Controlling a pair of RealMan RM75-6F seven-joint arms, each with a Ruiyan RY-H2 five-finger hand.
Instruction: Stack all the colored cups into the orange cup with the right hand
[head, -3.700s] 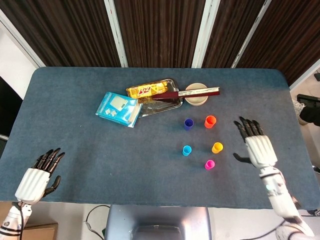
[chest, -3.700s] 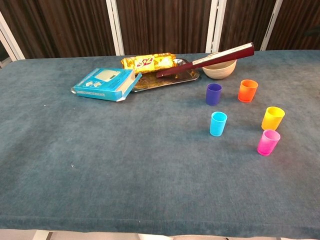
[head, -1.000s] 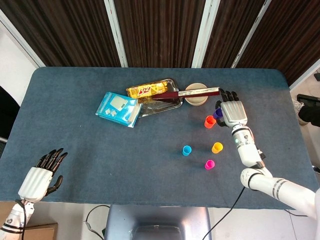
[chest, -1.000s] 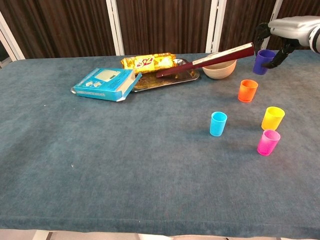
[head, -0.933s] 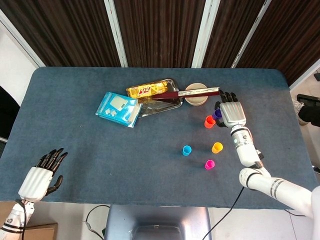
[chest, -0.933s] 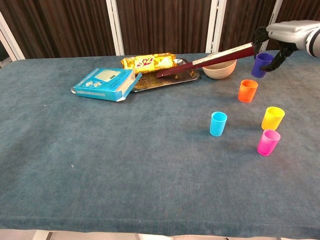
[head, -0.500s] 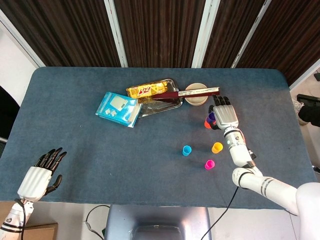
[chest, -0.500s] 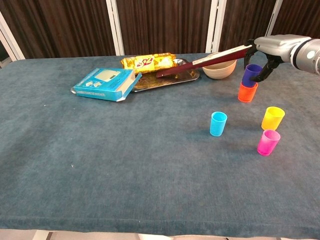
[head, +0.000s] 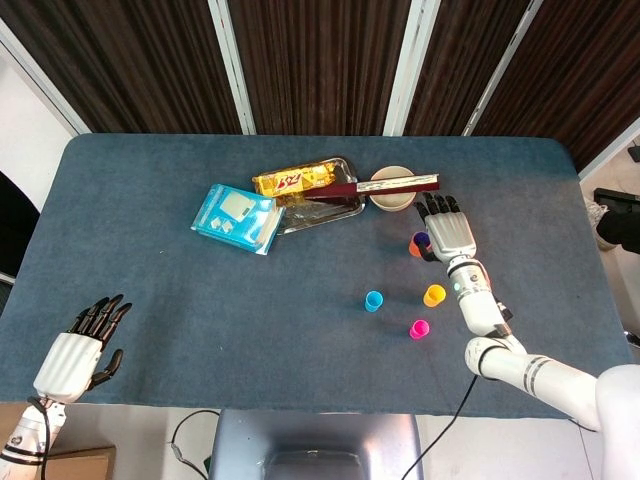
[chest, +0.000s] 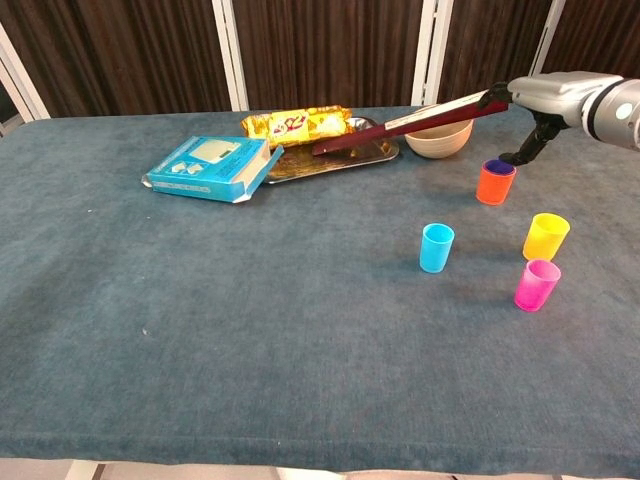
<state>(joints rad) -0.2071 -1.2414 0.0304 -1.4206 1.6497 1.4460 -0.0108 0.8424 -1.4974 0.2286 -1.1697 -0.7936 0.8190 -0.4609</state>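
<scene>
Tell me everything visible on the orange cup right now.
The orange cup is small, glossy and plastic-looking, standing upright on the blue cloth near the bowl. The purple cup is nested inside, only its rim showing. The right hand hovers just above; whether its fingers touch the cups I cannot tell.

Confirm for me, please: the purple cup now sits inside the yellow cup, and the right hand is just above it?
Not quite: the purple cup sits inside the orange cup, not the yellow cup, which is empty. The chest view shows it. The right hand is indeed just above.
</scene>
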